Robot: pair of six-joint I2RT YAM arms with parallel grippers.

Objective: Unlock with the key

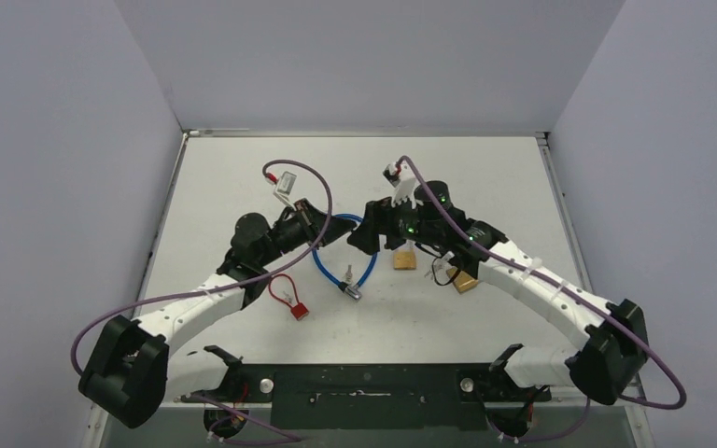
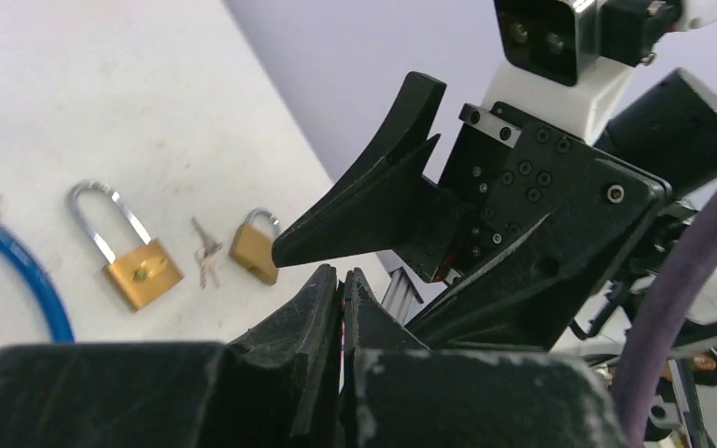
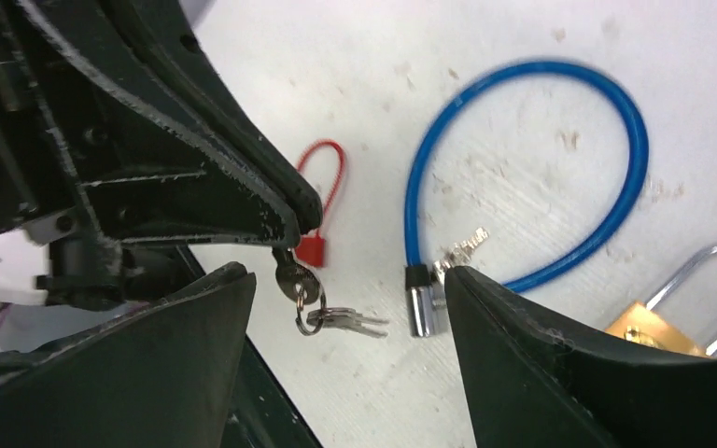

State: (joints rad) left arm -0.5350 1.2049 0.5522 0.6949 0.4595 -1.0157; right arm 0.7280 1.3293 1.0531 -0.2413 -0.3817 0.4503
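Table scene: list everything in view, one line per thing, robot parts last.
white table: one, white, under everything
blue cable lock: one, blue loop with a silver barrel, table centre
small keys at the cable lock: one bunch, silver, by its barrel
red wire-shackle padlock: one, red, near the left arm
long-shackle brass padlock: one, gold, by the right arm
small brass padlock: one, gold, beside the long one, apart
loose keys: one bunch, silver, between the brass padlocks
silver keys on a ring: one bunch, silver, hanging from the left gripper
left gripper: one, black, jaws shut on the ringed keys
right gripper: one, black, jaws wide open, empty
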